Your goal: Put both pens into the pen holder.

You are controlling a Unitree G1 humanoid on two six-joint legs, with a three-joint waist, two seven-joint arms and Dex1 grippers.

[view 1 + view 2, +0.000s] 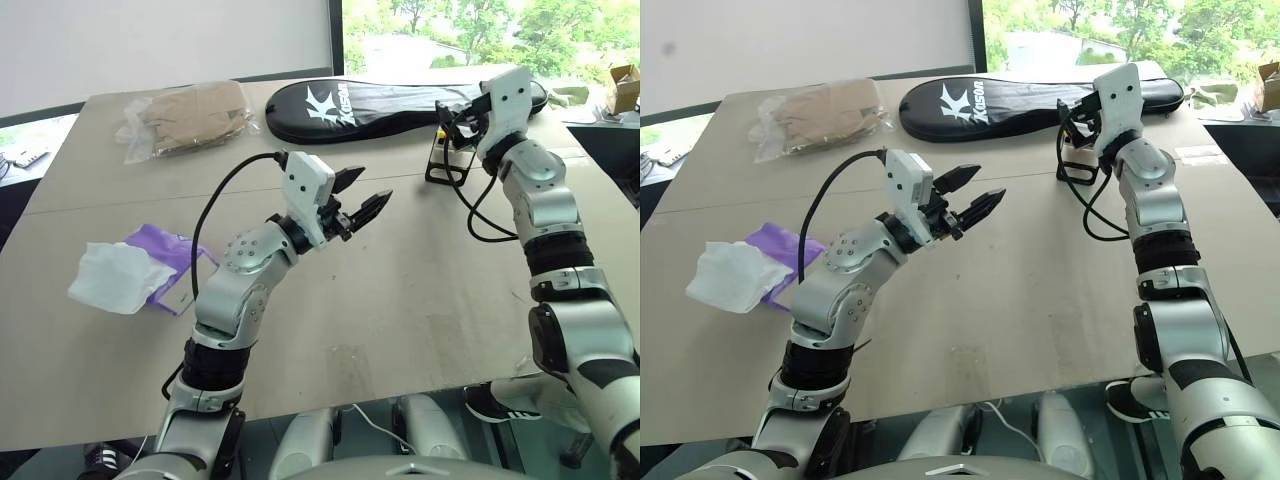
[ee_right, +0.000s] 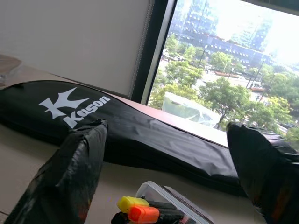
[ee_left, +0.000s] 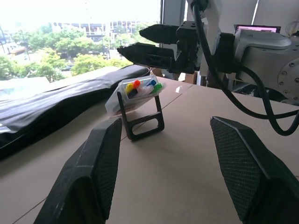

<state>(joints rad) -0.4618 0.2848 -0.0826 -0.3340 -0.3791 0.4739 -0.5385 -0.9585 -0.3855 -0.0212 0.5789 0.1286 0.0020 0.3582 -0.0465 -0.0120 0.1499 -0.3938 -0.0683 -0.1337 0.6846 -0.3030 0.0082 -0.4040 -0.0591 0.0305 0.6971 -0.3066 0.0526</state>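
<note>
On the tan table (image 1: 420, 300) by a bright window (image 1: 480, 30), both tools, left (image 1: 365, 200) and right (image 2: 173, 172), apart, empty.

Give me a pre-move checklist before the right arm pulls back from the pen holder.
1. Right gripper open, nothing between its fingers: ok.
2. Orange-capped pen inside the pen holder: ok.
3. Blue-capped pen inside the holder: ok, a blue tip shows among the caps.
4. Holder upright on the table: ok, it leans back on its frame.
5. Left gripper open, empty, apart from the holder: ok.
6. Right arm's cable free of the holder: cannot tell.
</note>
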